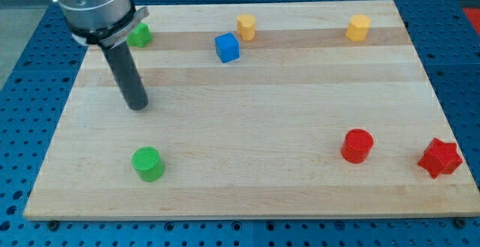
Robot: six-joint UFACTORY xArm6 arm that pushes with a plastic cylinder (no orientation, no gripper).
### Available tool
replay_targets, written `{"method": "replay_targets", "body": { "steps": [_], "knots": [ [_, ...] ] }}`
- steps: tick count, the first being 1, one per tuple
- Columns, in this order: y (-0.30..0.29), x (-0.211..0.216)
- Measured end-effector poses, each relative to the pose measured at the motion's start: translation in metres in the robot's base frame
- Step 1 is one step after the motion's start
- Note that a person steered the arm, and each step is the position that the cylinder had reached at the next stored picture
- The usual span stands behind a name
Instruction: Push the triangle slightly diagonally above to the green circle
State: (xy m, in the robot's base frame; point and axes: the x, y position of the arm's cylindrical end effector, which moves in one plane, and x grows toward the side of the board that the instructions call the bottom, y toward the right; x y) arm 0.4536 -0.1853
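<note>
1. No jaws here to be wide or narrow; just a bare rod, holding nothing; my tip (137, 106) is down on the board (247, 194), left side, touching no block.
2. Nearest to it: the green circle (148, 164) sits nearer the camera and a shade right of the tip, apart from it; a green block (139, 34) sits far behind the tip at the far left edge, half hidden by the arm.
3. The triangle: no block shows a clear triangle shape; my best guess is that half-hidden green block; so it is far left, well apart from the circle, with the tip between the two.
4. Doing it well, as I judge it: swing round to the block's far side, push it toward the near edge in a straight line, and stop just short and to one side of the circle without knocking it.
5. Its pointing and long axis: cannot tell; too much is covered.
6. Further out: blue cube (226, 47) and two yellow blocks (247, 27) (358, 27) far; red cylinder (357, 146) and red star (439, 158) near right; all out of the path.
</note>
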Motion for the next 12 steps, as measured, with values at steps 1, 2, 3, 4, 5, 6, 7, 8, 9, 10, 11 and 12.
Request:
{"method": "replay_targets", "body": {
  "steps": [1, 2, 3, 4, 5, 6, 7, 8, 9, 10, 11, 12],
  "knots": [
    [0.009, 0.007],
    [0.058, 0.002],
    [0.076, -0.011],
    [0.065, -0.026],
    [0.059, -0.029],
    [0.055, -0.029],
    [0.029, -0.035],
    [0.026, -0.036],
    [0.023, -0.036],
    [0.017, -0.038],
    [0.017, -0.062],
    [0.017, -0.06]
  ]
}}
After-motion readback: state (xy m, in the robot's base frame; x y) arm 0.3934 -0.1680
